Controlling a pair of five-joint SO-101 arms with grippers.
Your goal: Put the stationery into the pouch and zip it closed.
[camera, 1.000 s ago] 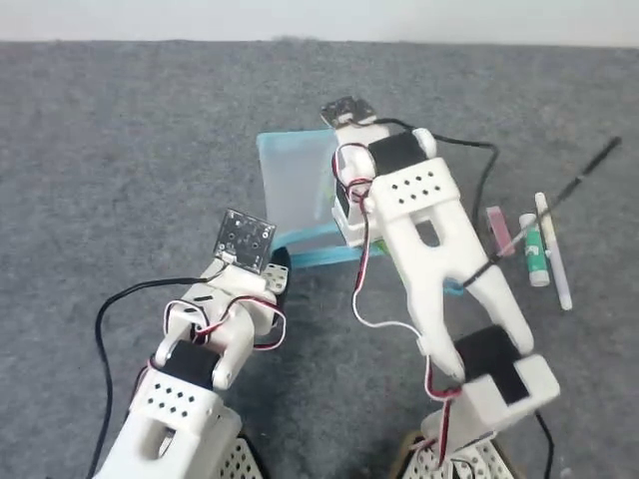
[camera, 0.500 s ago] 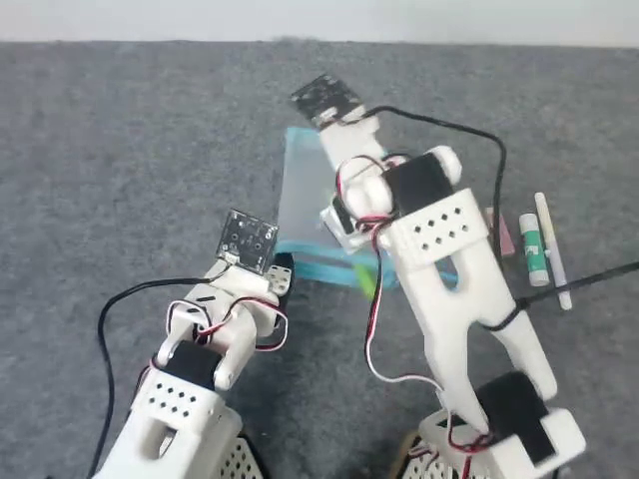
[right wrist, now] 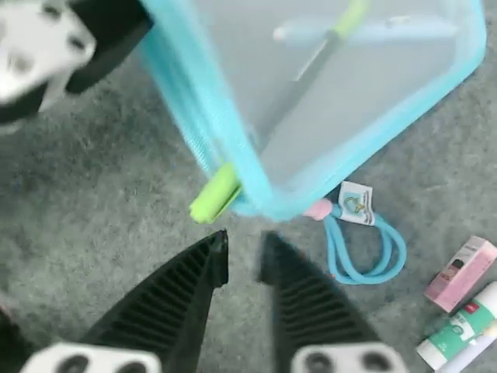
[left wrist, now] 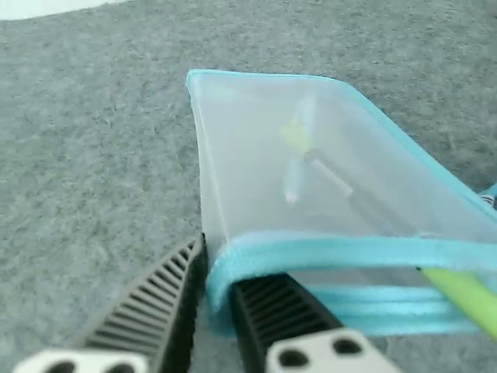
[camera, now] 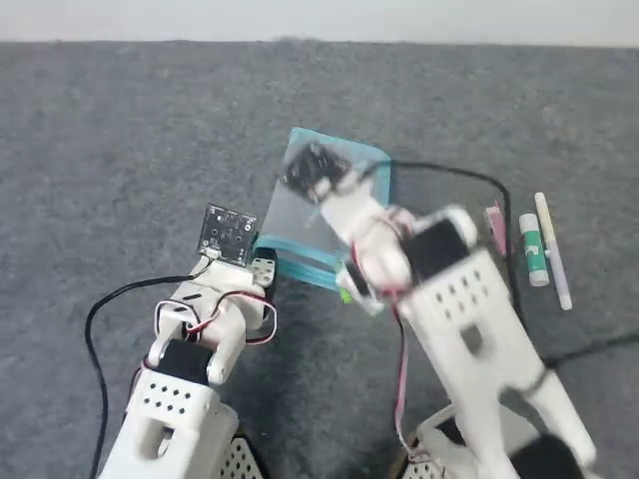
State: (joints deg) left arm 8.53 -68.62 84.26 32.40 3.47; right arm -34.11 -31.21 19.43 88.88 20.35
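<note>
The translucent pouch (camera: pixel 305 215) with teal trim lies on the grey carpet, with pens (left wrist: pixel 304 159) showing through its wall. A green pen (right wrist: pixel 216 193) sticks out of its open zip edge. My left gripper (left wrist: pixel 217 260) is shut on the near corner of that teal edge (camera: pixel 262 267). My right gripper (right wrist: pixel 245 239) hovers just short of the green pen's end, its fingers a narrow gap apart with nothing between them. The right arm (camera: pixel 439 269) reaches across above the pouch. A pink eraser (camera: pixel 494 228), a glue stick (camera: pixel 535 249) and a white pen (camera: pixel 553 249) lie to the right.
A blue loop strap (right wrist: pixel 365 250) with a pink zip pull (right wrist: pixel 318 208) hangs off the pouch's end, close to the eraser (right wrist: pixel 458 272). Cables trail from both arms over the carpet (camera: pixel 120 130), which runs bare to the left and far side.
The right arm swung left across the pouch. The pouch turned while the left gripper, still on its corner, edged left.
</note>
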